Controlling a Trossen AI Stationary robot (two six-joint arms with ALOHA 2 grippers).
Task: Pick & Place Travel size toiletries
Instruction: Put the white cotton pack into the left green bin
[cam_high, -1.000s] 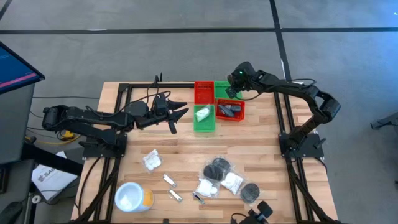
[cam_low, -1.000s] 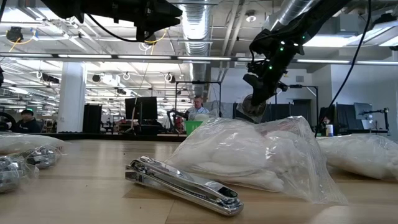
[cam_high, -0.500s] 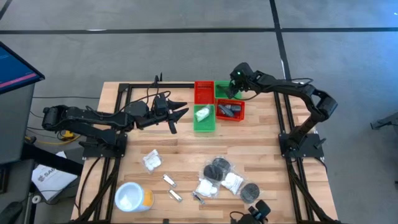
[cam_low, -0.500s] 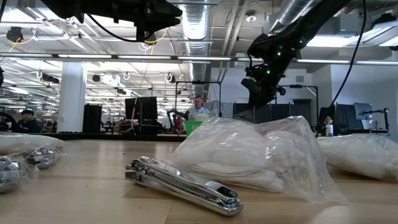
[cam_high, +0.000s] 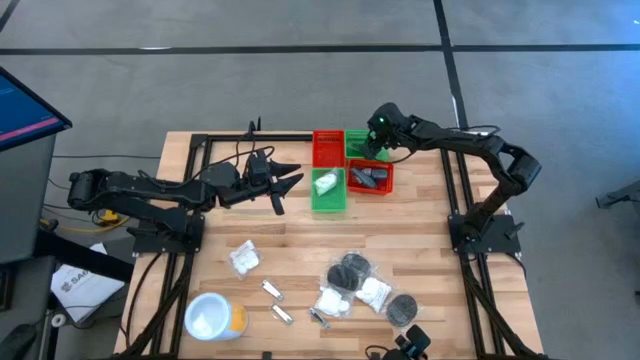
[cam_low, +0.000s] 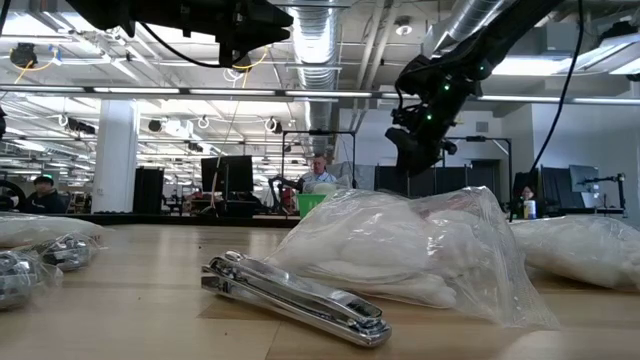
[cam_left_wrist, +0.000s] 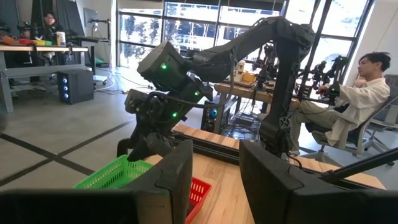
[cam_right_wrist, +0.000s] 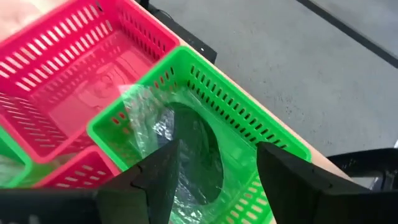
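Note:
My right gripper (cam_right_wrist: 214, 180) hangs open over the far green bin (cam_high: 360, 146). A black disc in clear wrap (cam_right_wrist: 194, 157) lies in that bin, below and between the fingers, with no touch showing. My left gripper (cam_high: 288, 185) waits open, left of the bins, above the table. The near green bin (cam_high: 327, 192) holds a white packet (cam_high: 325, 182). The near red bin (cam_high: 371, 178) holds a dark bottle. More toiletries lie near the front edge: black discs (cam_high: 352, 270), white packets (cam_high: 373, 292) and silver nail clippers.
A red bin (cam_high: 327, 147) stands beside the far green one. A white round tub (cam_high: 210, 316) sits at the front left, and a lone white packet (cam_high: 243, 258) lies above it. Bare wood shows between the bins and the front pile. People sit in the room beyond.
My right gripper has opened over the far green bin and let go of the wrapped black disc. The disc no longer hangs below the fingers and now lies in the bin. The gripper has moved down slightly.

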